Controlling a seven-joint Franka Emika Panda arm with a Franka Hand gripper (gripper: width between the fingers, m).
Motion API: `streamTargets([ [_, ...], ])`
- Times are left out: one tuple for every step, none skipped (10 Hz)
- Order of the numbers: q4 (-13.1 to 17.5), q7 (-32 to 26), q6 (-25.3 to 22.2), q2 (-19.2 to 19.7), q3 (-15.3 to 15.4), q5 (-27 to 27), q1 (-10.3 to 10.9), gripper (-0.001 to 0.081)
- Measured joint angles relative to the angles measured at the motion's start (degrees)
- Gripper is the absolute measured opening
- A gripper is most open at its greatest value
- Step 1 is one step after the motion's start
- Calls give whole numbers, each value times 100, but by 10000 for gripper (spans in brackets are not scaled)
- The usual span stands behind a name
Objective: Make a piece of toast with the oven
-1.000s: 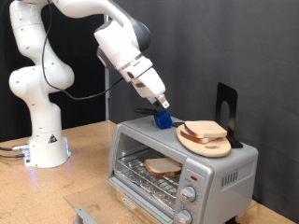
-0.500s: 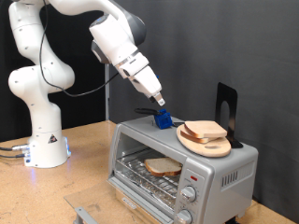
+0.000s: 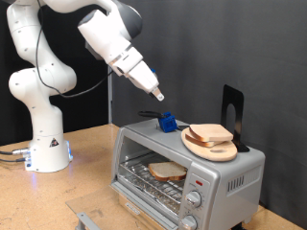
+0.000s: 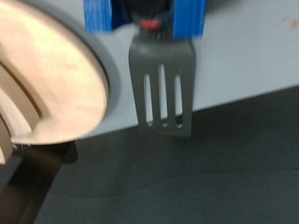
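Now, the arm (image 3: pixel 106 34): white Franka, reaching in high above the oven, well off its top.
Oven (image 3: pixel 235 177): silver toaster oven, two knobs at its front corner; the glass door is open.
Wooden plate (image 3: pixel 223 152): round, resting on the oven's top.
Piece of toast (image 3: pixel 168 171): pale slice lying on the wire rack inside the oven.
Second bread slice (image 3: pixel 211 132): on the plate atop the oven.
Blue holder (image 3: pixel 168 122): on the oven's top, just beside the plate.
Gripper (image 3: pixel 157 96): hangs above the holder, apart from it, nothing visibly between its fingers; spread wide.
Step in hand: bread looks loaded, so I'd judge the toasting stage; the arm is backing away.
Wrist view only: a grey slotted spatula (image 4: pixel 164 89) juts from the holder (image 4: pixel 103 19) past the oven's top edge.
Exterior view only: the rack, the knobs, the arm.
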Motion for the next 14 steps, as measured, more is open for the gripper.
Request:
streamTargets([
  [-65,3,-405,-174,-143,-295,-176,795],
  [-105,-10,-853,-320,-306,-576,-350,795],
  [-135,-127,-1167,-437,-485,-756,-479,795],
  [-197,-282,-1369,-563,-613,-826,-535,795],
  [-197,-253,-1352,-562,-592,-816,-533,795],
  [-212,-304,-1347,-572,-609,-765,-534,795],
  [-270,-441,-1352,-630,-720,-716,-546,795],
  [-374,-592,-1394,-761,-902,-705,-598,795],
  [-468,-638,-1554,-907,-1084,-798,-708,795],
  [-523,-641,-1751,-1021,-1238,-958,-874,795],
  [-545,-643,-1954,-1097,-1385,-1163,-1060,795],
  [-552,-683,-2145,-1150,-1537,-1378,-1238,795],
  [-555,-811,-2341,-1189,-1706,-1552,-1389,795],
  [-557,-931,-2467,-1217,-1841,-1660,-1489,795],
])
